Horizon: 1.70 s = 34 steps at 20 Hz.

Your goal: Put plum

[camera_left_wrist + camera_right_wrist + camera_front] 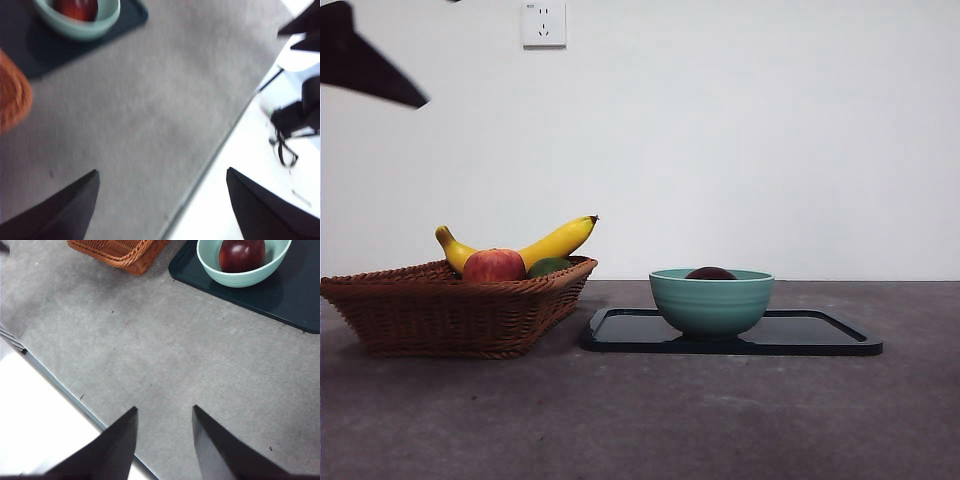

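Your table (640, 420): grey, bare up front. Wicker basket (450, 310) on one side holds banana (555, 242), red apple (493, 266), green fruit (550, 266). Beside basket, black tray (820, 335) carries teal bowl (711, 300). Plum (242, 254) sits inside bowl, only its top showing in front view. Your left gripper (162, 205): jaws wide apart, nothing held, over table edge. Your right gripper (165, 440): jaws narrowly parted, nothing held, well apart from bowl.
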Available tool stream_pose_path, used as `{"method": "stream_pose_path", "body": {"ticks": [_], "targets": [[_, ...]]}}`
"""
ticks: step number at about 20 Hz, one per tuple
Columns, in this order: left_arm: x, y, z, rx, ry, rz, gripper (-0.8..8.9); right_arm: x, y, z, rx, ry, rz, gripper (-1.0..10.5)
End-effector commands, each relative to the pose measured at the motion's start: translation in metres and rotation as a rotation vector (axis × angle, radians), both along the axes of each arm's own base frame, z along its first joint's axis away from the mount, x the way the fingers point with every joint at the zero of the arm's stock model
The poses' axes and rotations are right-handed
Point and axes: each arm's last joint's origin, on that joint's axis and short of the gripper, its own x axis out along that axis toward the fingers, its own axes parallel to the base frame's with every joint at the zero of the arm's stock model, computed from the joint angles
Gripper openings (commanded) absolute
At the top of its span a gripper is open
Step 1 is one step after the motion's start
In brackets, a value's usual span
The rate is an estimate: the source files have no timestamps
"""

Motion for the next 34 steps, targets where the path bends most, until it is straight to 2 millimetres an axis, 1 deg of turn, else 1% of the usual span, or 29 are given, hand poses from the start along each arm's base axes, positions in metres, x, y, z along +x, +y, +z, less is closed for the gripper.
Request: {"method": "stream_pose_path", "body": {"ticks": [1, 4, 6, 9, 11, 14, 16, 18, 20, 23, 27, 30, 34], "targets": [[0.008, -0.007, 0.014, -0.069, -0.061, 0.021, 4.05, 0.001, 0.001, 0.002, 0.003, -0.012, 0.013, 1.7], [0.021, -0.019, 0.028, -0.082, -0.121, 0.039, 4.07, 0.001, 0.001, 0.002, 0.003, -0.012, 0.013, 1.7], [0.036, -0.030, 0.037, -0.050, -0.147, 0.054, 4.10, 0.001, 0.001, 0.002, 0.003, -0.012, 0.013, 1.7], [0.066, -0.051, 0.052, -0.017, -0.185, 0.043, 4.09, 0.001, 0.001, 0.002, 0.003, -0.012, 0.013, 1.7], [0.088, -0.069, 0.059, -0.001, -0.209, 0.017, 4.09, 0.001, 0.001, 0.002, 0.003, -0.012, 0.013, 1.7], [0.119, -0.097, 0.056, 0.057, -0.254, -0.014, 4.09, 0.001, 0.001, 0.002, 0.003, -0.012, 0.014, 1.7], [0.138, -0.115, 0.047, 0.110, -0.276, -0.023, 4.09, 0.001, 0.001, 0.002, 0.003, -0.012, 0.014, 1.7], [0.154, -0.132, 0.033, 0.148, -0.291, -0.030, 4.09, 0.001, 0.001, 0.002, 0.003, -0.012, 0.013, 1.7], [0.168, -0.145, 0.018, 0.177, -0.294, -0.039, 4.09, 0.001, 0.001, 0.002, 0.003, -0.012, 0.013, 1.7], [0.183, -0.162, -0.006, 0.187, -0.296, -0.062, 4.09, 0.001, 0.001, 0.002, 0.005, -0.011, 0.016, 1.7], [0.194, -0.181, -0.039, 0.249, -0.323, -0.092, 4.07, 0.001, 0.001, 0.002, 0.006, -0.007, 0.014, 1.7], [0.198, -0.191, -0.061, 0.304, -0.338, -0.118, 4.06, 0.000, 0.001, 0.001, 0.007, -0.004, 0.016, 1.7], [0.202, -0.201, -0.086, 0.330, -0.324, -0.133, 4.06, 0.000, 0.001, 0.001, 0.015, 0.007, 0.026, 1.7]]}}
